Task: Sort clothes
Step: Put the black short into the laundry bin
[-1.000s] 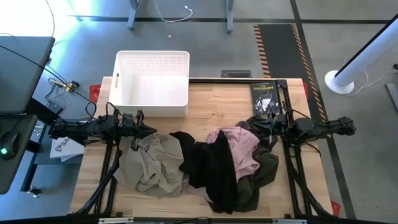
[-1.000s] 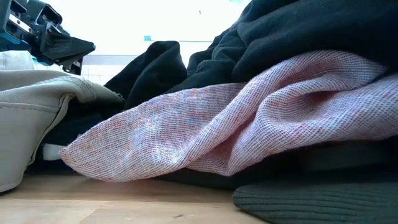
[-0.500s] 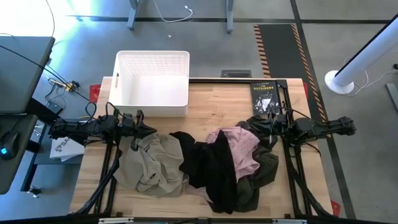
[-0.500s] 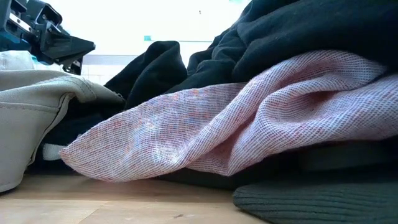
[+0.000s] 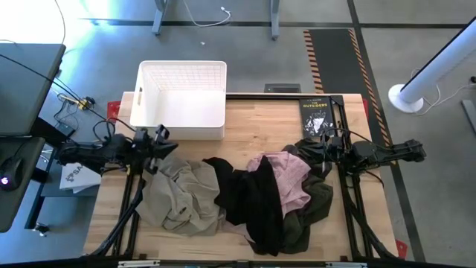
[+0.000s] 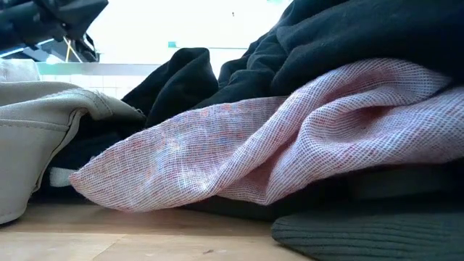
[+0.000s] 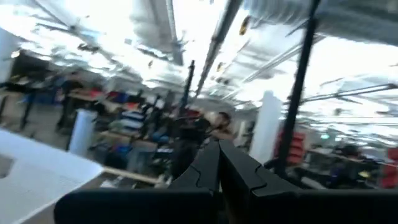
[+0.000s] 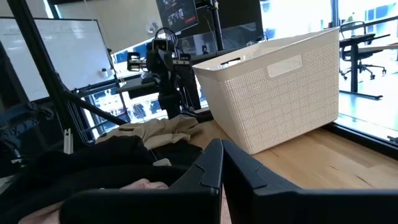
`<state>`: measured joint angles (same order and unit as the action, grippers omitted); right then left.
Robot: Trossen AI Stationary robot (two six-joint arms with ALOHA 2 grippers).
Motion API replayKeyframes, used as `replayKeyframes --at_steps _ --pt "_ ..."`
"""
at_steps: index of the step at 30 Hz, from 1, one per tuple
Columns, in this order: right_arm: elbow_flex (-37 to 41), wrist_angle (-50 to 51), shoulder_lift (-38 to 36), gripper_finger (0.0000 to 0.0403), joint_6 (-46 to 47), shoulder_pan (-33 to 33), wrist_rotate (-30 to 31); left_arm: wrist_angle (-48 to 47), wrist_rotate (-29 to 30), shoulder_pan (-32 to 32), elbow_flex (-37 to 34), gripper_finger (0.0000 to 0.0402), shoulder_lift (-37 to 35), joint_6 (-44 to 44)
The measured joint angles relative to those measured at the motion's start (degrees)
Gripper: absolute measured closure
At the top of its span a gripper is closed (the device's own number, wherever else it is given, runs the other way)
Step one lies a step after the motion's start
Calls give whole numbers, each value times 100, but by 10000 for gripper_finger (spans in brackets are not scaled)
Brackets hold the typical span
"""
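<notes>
On the wooden table (image 5: pixel 349 223), the white plastic lattice-walled basket (image 5: pixel 181 95) sits at the far left edge. The black paperback book (image 5: pixel 315 115) lies at the far right corner. Nearer, the clothes spread in a heap across the middle: the khaki-beige garment (image 5: pixel 178 195) lies leftmost, the black garment (image 5: pixel 253 197) lies to its right, partly over the light pink garment (image 5: pixel 291 177), and the dark olive-green garment (image 5: pixel 316 202) lies under the pink one at the right end. The left gripper (image 5: pixel 162 143) hangs between basket and khaki garment; the right gripper (image 5: pixel 312 149) sits at the heap's far right edge, near the book.
</notes>
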<state>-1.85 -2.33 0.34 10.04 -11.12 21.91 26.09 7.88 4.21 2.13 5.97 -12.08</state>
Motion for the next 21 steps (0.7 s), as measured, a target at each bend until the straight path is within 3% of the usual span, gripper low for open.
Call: replayKeyframes --at_steps 8,15,21 --pt "0 0 0 402 1 1 0 -614 339 0 1203 401 2197 172" --pt "0 2 0 402 0 0 0 -2044 381 2 2815 401 4389 254" --pt "0 2 0 402 0 -1 0 -3054 -160 19 3812 394 5817 350"
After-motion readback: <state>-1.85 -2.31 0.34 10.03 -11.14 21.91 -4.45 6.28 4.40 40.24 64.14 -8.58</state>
